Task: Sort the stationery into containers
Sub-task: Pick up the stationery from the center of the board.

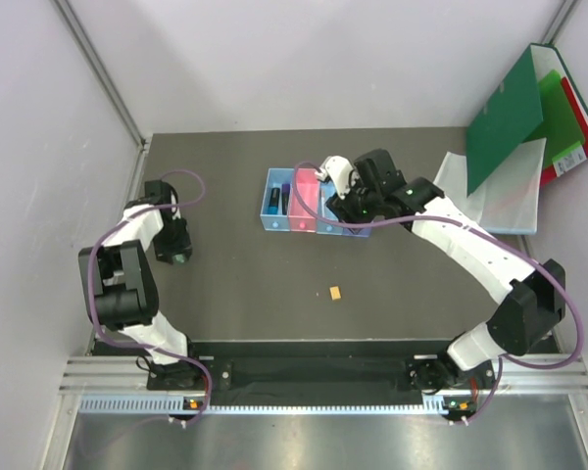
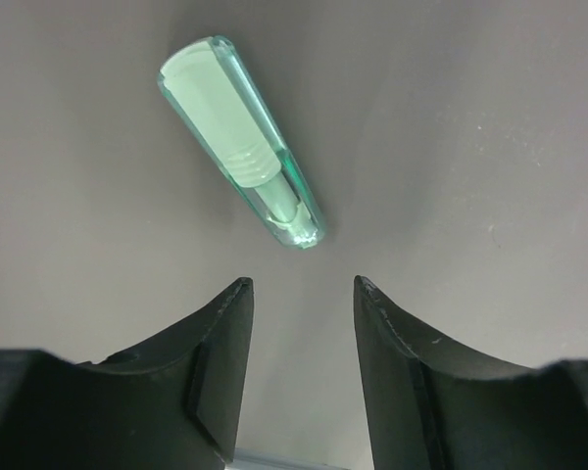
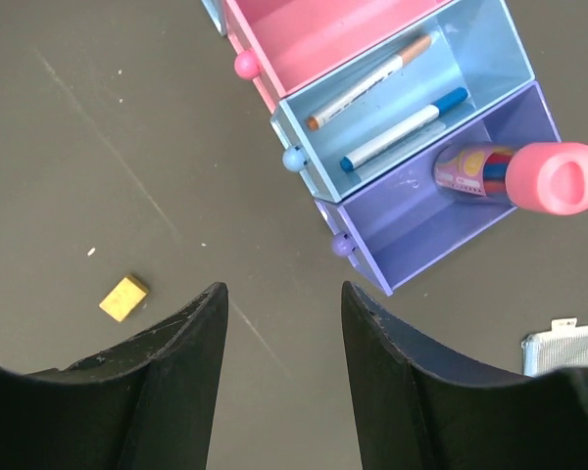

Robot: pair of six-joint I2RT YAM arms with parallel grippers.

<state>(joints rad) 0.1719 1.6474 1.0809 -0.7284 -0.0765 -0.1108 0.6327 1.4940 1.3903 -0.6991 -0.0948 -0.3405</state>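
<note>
1. The row of bins (image 1: pixel 274 224) stands on the table (image 1: pixel 225 294).
2. Two pens (image 3: pixel 367 83) lie in one bin, and a tube (image 3: pixel 514 176) stands in the end bin beside them.
3. A small block (image 1: pixel 334 292) lies before the row.
4. Folders (image 1: pixel 514 117) lie behind and right of the row.

Light's mostly soft, but not even all round. Just ahead of the left claw (image 2: pixel 301 286) the see-through green cap (image 2: pixel 240 142) picks up thin bright glints along its edge, and the table (image 2: pixel 490 147) around it shades unevenly. The right claw (image 3: pixel 283 289) reads as near-black, its close edges a bit soft, while the bins (image 3: pixel 412 98) beyond it look crisp.
</note>
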